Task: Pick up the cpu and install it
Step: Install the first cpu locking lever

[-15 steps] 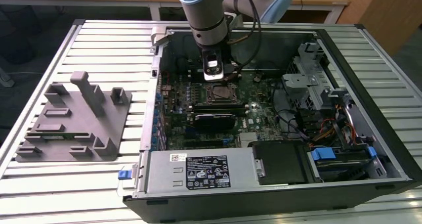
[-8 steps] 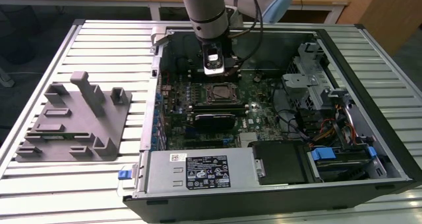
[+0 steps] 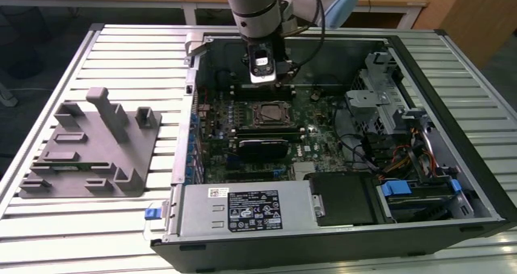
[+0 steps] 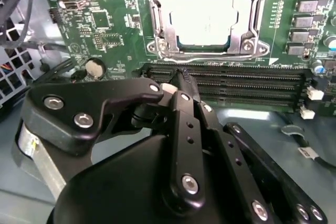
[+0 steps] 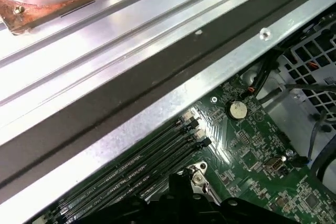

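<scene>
Cpu (image 4: pixel 203 15) already seated in the socket frame (image 4: pixel 157 19), install step all but done — claw (image 4: pixel 181 85) pinched closed on nothing, hovering just beside the memory slots (image 4: pixel 226 80) — presumably latching remains.

Robotics lab, slatted metal bench (image 3: pixel 81 62) (opened computer case (image 3: pixel 339 225))

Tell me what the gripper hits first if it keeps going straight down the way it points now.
Most likely the black memory slots on the motherboard: in the second wrist view the gripper points at them, beside the cpu in its socket. Depth is unclear.
</scene>
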You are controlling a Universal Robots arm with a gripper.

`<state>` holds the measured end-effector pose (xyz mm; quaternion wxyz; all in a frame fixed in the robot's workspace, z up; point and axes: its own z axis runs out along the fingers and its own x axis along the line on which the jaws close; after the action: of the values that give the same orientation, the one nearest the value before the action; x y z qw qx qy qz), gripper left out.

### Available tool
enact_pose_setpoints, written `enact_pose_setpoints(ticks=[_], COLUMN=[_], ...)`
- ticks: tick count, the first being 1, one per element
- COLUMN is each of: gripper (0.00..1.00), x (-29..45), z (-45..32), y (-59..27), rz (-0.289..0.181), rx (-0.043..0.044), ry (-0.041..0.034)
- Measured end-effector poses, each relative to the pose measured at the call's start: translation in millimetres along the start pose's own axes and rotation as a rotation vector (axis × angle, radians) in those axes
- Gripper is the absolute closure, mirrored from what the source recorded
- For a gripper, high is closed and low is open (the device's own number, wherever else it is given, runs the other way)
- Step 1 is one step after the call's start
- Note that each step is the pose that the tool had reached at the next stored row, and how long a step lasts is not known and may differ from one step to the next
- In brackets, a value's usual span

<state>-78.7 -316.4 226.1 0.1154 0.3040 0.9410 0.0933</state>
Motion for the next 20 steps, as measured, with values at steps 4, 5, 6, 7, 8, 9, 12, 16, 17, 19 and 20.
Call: enact_pose_setpoints(ticks=[4, 5, 6, 7, 8, 9, 12, 16, 17, 19, 20], gripper=[0.89, 0.89, 0.89, 0.89, 0.89, 0.89, 0.89, 0.89, 0.89, 0.89, 0.89], x=[0.0, 0.0, 0.0, 0.0, -0.1, -0.2, -0.9, -4.7, -5.8, -7.8, -8.8], z=[-0.2, -0.2, -0.2, -0.2, -0.2, 0.0, 0.4, 0.3, 0.2, 0.3, 0.3], y=[0.1, 0.0, 0.0, 0.1, 0.1, 0.1, 0.2, -3.8, -5.3, -8.2, -9.6], rz=[0.0, 0.0, 0.0, -0.001, -0.003, -0.005, -0.012, -0.013, -0.013, -0.012, -0.011], rx=[0.0001, 0.0002, 0.0004, 0.0033, 0.0103, 0.0207, 0.0467, 0.0597, 0.0624, 0.0701, 0.0746], ry=[-0.0002, -0.0002, -0.0002, -0.0013, -0.0035, -0.0074, -0.015, -0.0109, -0.0072, 0.0034, 0.0094])
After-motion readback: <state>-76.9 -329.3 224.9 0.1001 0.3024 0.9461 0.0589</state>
